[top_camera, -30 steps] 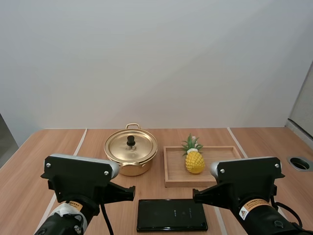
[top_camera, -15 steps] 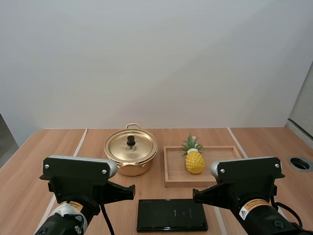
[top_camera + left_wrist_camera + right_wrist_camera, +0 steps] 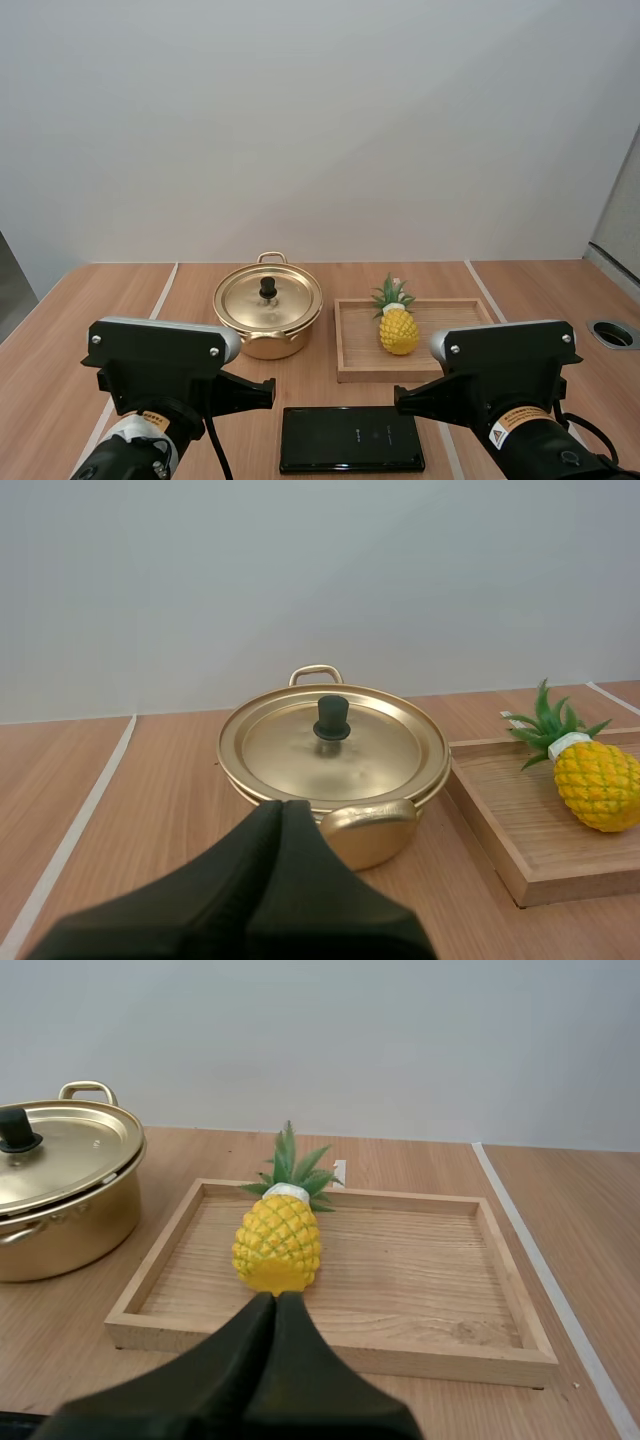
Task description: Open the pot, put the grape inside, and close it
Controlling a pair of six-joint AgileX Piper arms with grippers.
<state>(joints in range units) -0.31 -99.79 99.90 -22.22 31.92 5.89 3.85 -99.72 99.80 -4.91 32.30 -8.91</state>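
A gold pot [image 3: 268,318] [image 3: 335,770] stands at mid-table with its lid [image 3: 335,748] on, a black knob [image 3: 268,288] on top. To its right a yellow pineapple [image 3: 397,326] [image 3: 278,1242] lies in a wooden tray [image 3: 350,360] [image 3: 420,1260]; I see no grapes. My left gripper [image 3: 285,806] is shut on nothing, low and just short of the pot's near handle [image 3: 368,830]. Shut and empty too, my right gripper [image 3: 275,1298] sits in front of the tray, pointing at the pineapple.
A flat black slab [image 3: 351,438] lies on the table near the front edge, between the two arms. A round hole [image 3: 613,334] is set in the tabletop at far right. Bare wood lies left of the pot and right of the tray.
My left arm has sunk very slightly. The pot, the tray, the pineapple and the right arm have not moved.
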